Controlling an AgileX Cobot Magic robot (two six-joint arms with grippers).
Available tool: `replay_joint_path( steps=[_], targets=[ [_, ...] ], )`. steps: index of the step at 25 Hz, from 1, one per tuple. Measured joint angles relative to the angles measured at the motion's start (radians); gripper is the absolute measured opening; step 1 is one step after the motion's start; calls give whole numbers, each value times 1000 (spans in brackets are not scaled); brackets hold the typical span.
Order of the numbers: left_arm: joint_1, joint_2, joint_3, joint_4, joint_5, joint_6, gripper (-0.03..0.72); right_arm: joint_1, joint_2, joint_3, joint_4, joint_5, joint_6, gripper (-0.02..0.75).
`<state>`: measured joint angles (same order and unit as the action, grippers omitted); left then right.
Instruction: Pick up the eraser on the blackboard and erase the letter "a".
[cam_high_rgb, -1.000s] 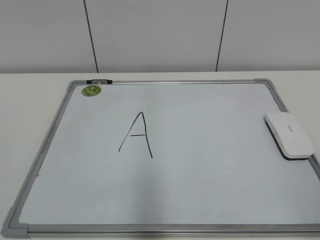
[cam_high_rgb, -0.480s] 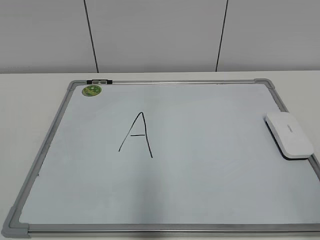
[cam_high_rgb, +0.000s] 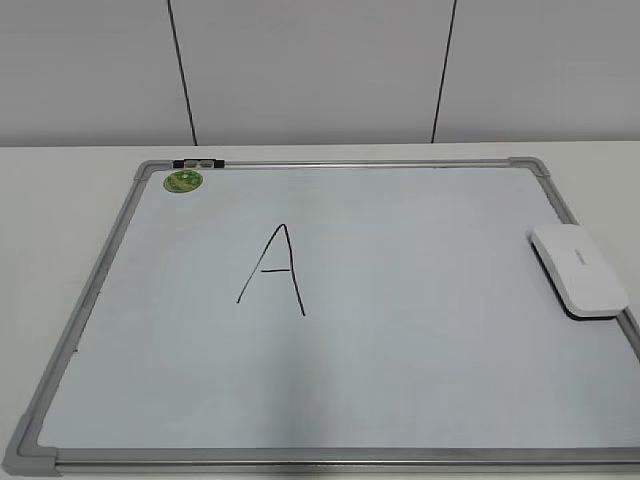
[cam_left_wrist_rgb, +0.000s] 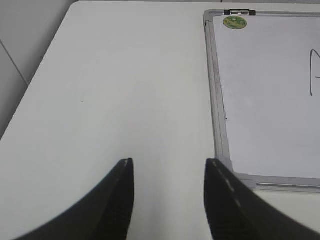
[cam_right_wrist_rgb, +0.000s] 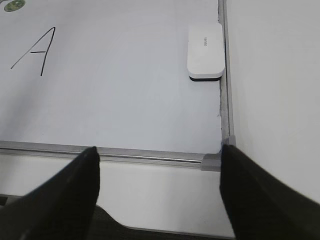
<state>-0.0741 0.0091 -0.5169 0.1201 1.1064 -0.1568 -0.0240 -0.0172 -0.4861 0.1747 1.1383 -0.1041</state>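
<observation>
The whiteboard (cam_high_rgb: 400, 390) is a white dry-erase board with a grey frame, lying flat on the table. The white eraser (cam_high_rgb: 580, 270) lies on it at the right edge, near the frame. A large black capital "A" (cam_high_rgb: 272, 270) is written left of centre. No small letter "a" shows anywhere on the board. My left gripper (cam_left_wrist_rgb: 170, 161) is open and empty over bare table, left of the board's near left corner. My right gripper (cam_right_wrist_rgb: 160, 148) is open and empty over the table in front of the board's near right corner, with the eraser (cam_right_wrist_rgb: 205, 51) ahead of it. Neither gripper shows in the exterior view.
A round green sticker (cam_high_rgb: 183, 181) sits at the board's far left corner, next to a small black clip (cam_high_rgb: 198, 162) on the frame. White table (cam_left_wrist_rgb: 115, 80) surrounds the board. A grey panelled wall (cam_high_rgb: 320, 70) stands behind.
</observation>
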Motion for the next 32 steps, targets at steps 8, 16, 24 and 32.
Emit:
replay_joint_path(
  steps=[8,16,24,32],
  targets=[
    [0,0,0,0,0,0,321,0,0,0,3,0,-1,555],
    [0,0,0,0,0,0,316,0,0,0,3,0,-7,555],
    [0,0,0,0,0,0,316,0,0,-2,-5,2,-83,555],
    [0,0,0,0,0,0,316,0,0,-2,-5,2,-85,555]
  ],
)
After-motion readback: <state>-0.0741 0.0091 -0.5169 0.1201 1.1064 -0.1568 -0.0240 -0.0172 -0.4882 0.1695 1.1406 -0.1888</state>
